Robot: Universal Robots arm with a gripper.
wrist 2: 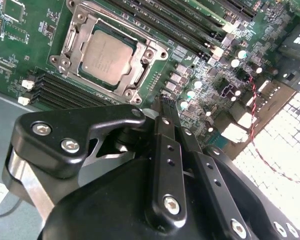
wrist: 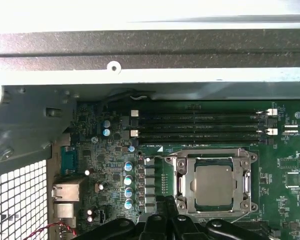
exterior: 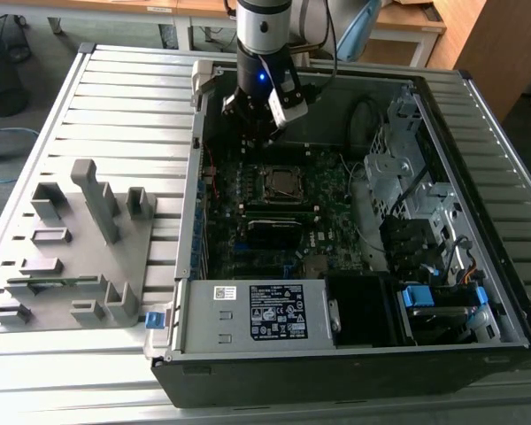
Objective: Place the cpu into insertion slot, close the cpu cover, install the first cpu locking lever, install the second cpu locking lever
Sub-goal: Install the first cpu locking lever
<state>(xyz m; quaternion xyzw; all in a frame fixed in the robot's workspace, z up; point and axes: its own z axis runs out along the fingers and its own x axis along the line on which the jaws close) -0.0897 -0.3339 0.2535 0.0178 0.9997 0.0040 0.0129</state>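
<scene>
The cpu (wrist 2: 106, 53) (wrist: 214, 185) (exterior: 283, 182) lies flat in the insertion slot (wrist 2: 71, 64) on the green motherboard, its dull silver top showing. Around the chip lies the cpu cover (wrist 2: 140, 69) (wrist: 182, 181), a metal frame that sits flat on it. My gripper (wrist 2: 162, 101) (wrist: 167, 200) hangs above the board beside the socket, a short way off the frame's edge. Its black fingers (wrist 2: 165, 145) are pressed together with nothing between them. In the exterior view the gripper (exterior: 264, 133) is over the far part of the open case, just beyond the socket.
Black memory slots (wrist: 200, 125) run beside the socket. The case's metal wall (wrist: 150, 55) rises close behind them. A power supply (exterior: 265, 314) and drive cages (exterior: 407, 177) stand inside the case. A grey fixture block (exterior: 80, 248) sits on the slatted table (exterior: 35, 354).
</scene>
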